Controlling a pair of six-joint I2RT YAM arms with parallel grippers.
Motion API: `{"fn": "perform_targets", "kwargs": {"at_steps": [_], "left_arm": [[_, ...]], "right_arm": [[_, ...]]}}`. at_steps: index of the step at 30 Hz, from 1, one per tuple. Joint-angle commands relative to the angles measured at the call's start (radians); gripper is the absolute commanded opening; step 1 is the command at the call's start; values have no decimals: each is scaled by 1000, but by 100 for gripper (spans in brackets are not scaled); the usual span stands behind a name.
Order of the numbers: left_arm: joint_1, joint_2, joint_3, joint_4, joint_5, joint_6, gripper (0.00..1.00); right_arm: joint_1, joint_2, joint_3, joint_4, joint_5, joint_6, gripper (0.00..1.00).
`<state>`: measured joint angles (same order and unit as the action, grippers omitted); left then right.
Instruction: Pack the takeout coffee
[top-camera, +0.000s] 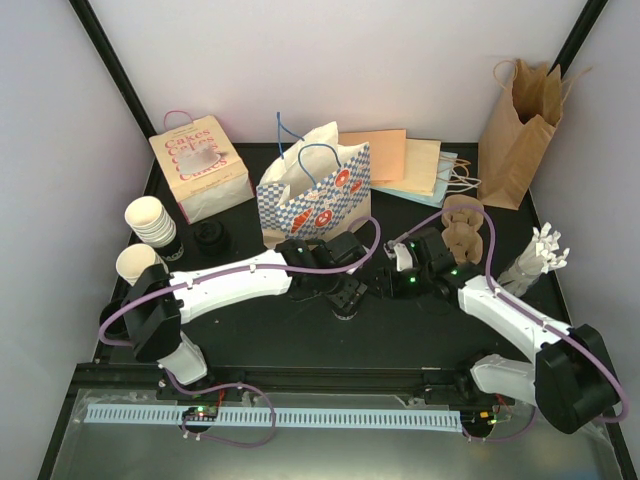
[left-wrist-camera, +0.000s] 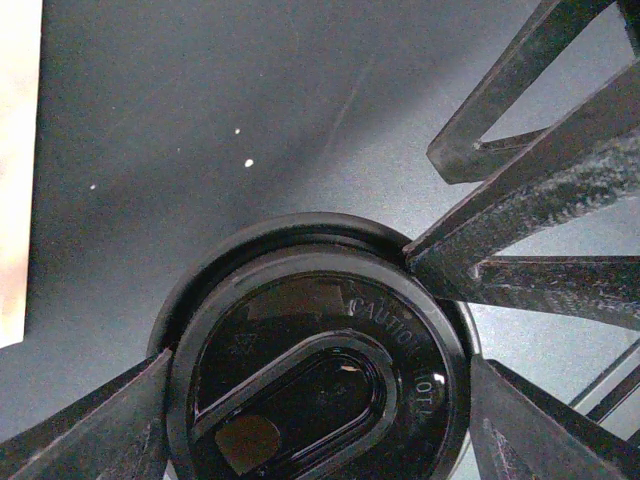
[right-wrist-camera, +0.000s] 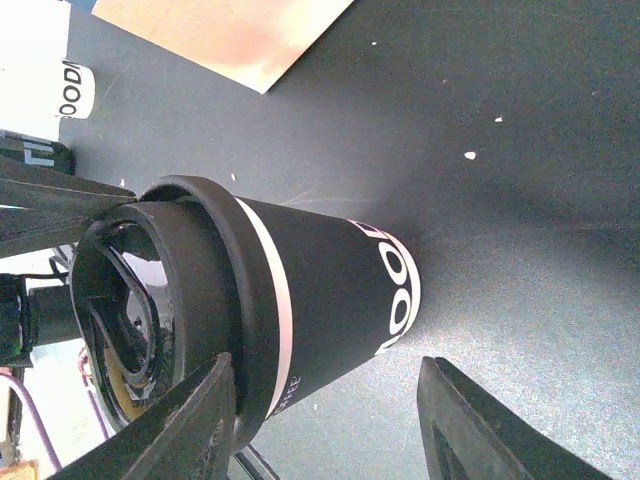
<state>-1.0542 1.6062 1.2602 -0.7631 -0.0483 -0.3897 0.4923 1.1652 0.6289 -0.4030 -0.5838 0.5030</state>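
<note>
A black paper cup (right-wrist-camera: 330, 290) with white lettering stands mid-table, topped by a round black lid (left-wrist-camera: 320, 370). From above, my left gripper (left-wrist-camera: 320, 368) straddles the lid, and both fingers (left-wrist-camera: 110, 430) touch its rim. In the top view that gripper (top-camera: 348, 295) covers the cup. The right gripper (right-wrist-camera: 328, 365) sits beside the cup, open. One of its fingers (right-wrist-camera: 185, 420) rests against the lid's edge while the other stands well off the cup wall. The right gripper's fingers (left-wrist-camera: 530, 210) also show in the left wrist view. Cream ribbed cups (top-camera: 150, 225) are stacked at the far left.
A pink "Cakes" box (top-camera: 200, 170) and a blue checkered gift bag (top-camera: 315, 190) stand behind the arms. Flat paper bags (top-camera: 400, 160) lie at the back, with a brown paper bag (top-camera: 518, 130) upright at the right. Spare black lids (top-camera: 210, 237), a cardboard carrier (top-camera: 462, 225) and white cutlery (top-camera: 535, 260) are nearby.
</note>
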Motion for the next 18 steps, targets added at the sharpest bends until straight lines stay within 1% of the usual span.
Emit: {"fn": "perform_targets", "kwargs": {"at_steps": [1,8,18], "left_arm": [[5,21,19,-19,32,18,78],[4,40,10,-17,54,26,75],[3,41,-20,0,68,31,74]], "right_arm": [[-5,11,-20,24,-24,-8,53],[-5,31,-79,49,-6,10,53],[-4,51,-203,119,47,56,52]]}}
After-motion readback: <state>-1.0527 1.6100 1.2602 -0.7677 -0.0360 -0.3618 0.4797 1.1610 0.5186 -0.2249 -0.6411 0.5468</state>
